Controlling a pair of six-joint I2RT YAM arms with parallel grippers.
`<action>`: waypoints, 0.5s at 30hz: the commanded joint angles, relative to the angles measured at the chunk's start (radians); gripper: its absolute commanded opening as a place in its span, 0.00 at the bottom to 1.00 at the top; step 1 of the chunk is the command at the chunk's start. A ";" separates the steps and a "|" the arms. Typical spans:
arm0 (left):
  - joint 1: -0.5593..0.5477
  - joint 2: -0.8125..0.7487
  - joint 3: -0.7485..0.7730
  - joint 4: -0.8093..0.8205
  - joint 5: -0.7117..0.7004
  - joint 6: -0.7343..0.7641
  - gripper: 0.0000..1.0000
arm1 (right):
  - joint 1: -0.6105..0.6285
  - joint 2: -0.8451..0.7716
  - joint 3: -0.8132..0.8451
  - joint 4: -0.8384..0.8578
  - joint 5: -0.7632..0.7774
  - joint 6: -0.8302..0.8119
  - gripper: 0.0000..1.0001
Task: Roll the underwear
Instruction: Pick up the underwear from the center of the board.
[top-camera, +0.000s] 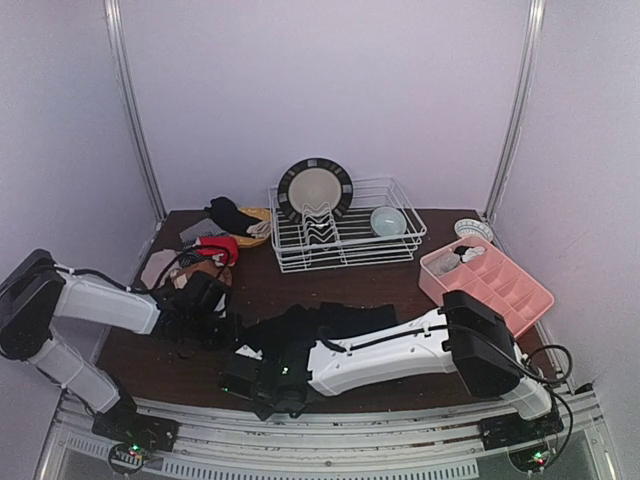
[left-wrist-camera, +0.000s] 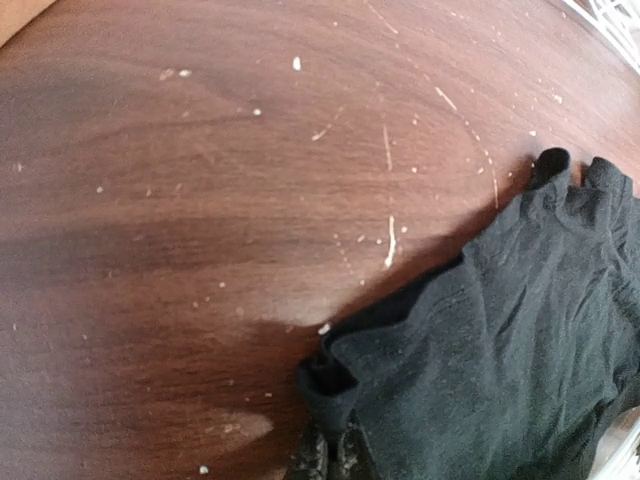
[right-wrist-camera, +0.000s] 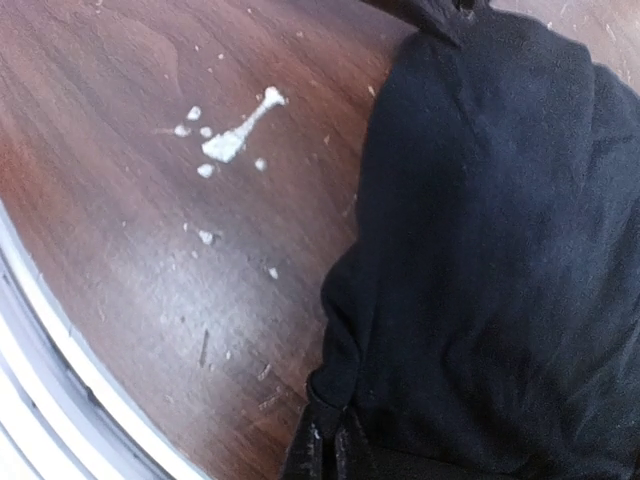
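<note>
A black underwear (top-camera: 322, 322) lies spread on the dark wooden table near the front. My left gripper (top-camera: 222, 330) is at its left edge; in the left wrist view this gripper (left-wrist-camera: 335, 458) is shut on a folded corner of the black cloth (left-wrist-camera: 500, 350). My right gripper (top-camera: 240, 375) reaches across to the garment's near left corner; in the right wrist view it (right-wrist-camera: 330, 452) is pinched shut on the cloth's edge (right-wrist-camera: 480, 250). More underwear sits in a pile at the back left: a red piece (top-camera: 218, 247), a black piece (top-camera: 230, 212), a brown piece (top-camera: 203, 272) and a beige piece (top-camera: 158, 268).
A white wire dish rack (top-camera: 345, 262) at the back holds a dark-rimmed plate (top-camera: 315, 188) and a pale bowl (top-camera: 388, 220). A pink compartment tray (top-camera: 530, 300) stands at the right. The table's front rail (right-wrist-camera: 60, 350) runs close to my right gripper.
</note>
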 joint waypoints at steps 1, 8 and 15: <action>0.008 -0.074 -0.021 -0.053 -0.048 -0.002 0.00 | 0.008 -0.078 -0.100 0.048 -0.084 -0.011 0.00; 0.004 -0.415 -0.077 -0.349 -0.125 -0.045 0.00 | 0.032 -0.171 -0.163 0.235 -0.305 -0.014 0.00; -0.012 -0.742 -0.029 -0.688 -0.163 -0.091 0.00 | 0.042 -0.244 -0.202 0.360 -0.402 0.049 0.00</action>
